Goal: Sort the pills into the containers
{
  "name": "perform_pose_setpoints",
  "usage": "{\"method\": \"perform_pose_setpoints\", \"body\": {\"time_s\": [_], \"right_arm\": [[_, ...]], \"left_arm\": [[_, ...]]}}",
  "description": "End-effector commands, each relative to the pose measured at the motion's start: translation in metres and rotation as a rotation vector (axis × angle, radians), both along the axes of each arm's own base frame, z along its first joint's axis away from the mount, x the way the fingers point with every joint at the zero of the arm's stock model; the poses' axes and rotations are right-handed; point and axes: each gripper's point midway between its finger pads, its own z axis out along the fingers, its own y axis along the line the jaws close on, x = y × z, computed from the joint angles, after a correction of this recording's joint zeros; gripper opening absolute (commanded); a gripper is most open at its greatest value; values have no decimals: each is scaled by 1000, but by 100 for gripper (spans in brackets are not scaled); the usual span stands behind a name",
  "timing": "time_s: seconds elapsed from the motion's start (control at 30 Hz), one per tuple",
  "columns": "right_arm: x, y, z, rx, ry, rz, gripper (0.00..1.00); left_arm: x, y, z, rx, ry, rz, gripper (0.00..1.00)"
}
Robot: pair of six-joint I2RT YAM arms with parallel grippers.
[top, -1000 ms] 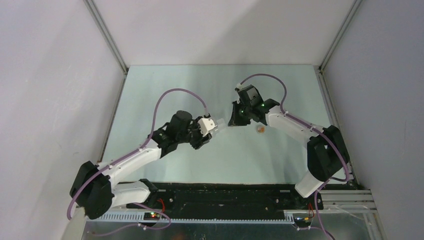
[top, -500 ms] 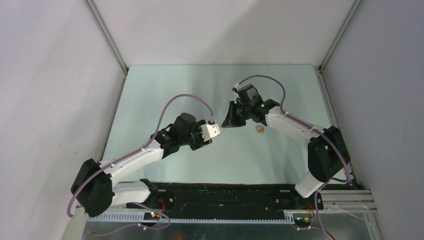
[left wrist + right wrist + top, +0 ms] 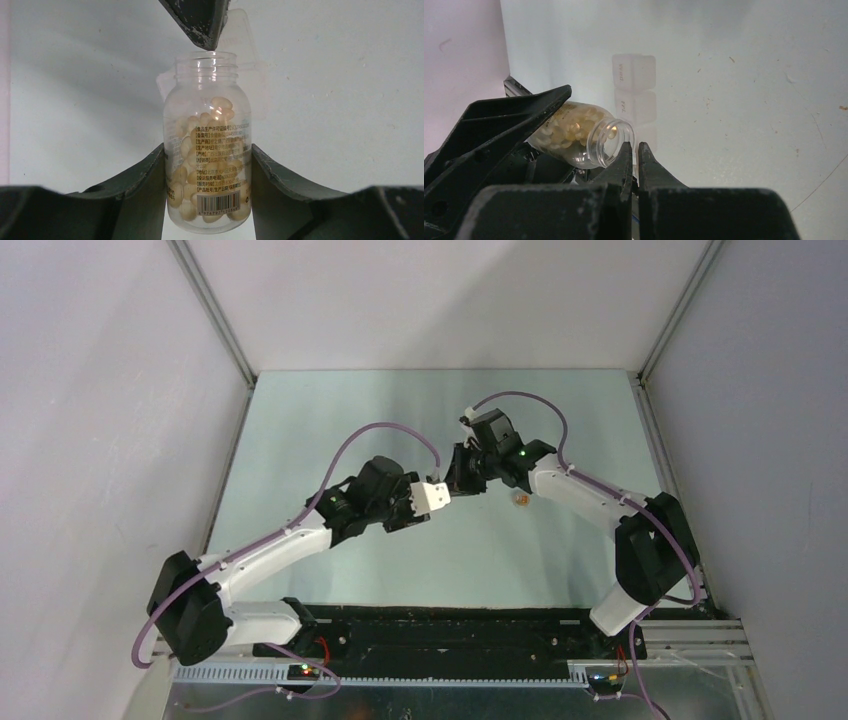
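Pale yellow pills (image 3: pixel 220 105), clear barcoded bottle (image 3: pixel 207 147)

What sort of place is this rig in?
Probably a lab robot test cell: plain white walls on aluminium framing, a pale-green table, a left arm and right arm bolted at its near edge, a pill bottle in the left fingers.

Pale grey walls (image 3: pixel 430 300) enclose a pale green table (image 3: pixel 330 410) on three sides.
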Motion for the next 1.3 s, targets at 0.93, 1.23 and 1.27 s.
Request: {"method": "perform_pose_setpoints", "body": {"time_s": [0.93, 1.23, 1.27], "right_arm": [[11, 20, -17, 143, 82, 55, 0], [12, 22, -48, 151, 99, 83, 1], [13, 22, -50, 158, 92, 83, 1]], "left_arm": [[3, 22, -3, 191, -37, 0, 0], [-1, 16, -25, 174, 10, -6, 0], [-2, 16, -27, 174, 16, -7, 0]]}}
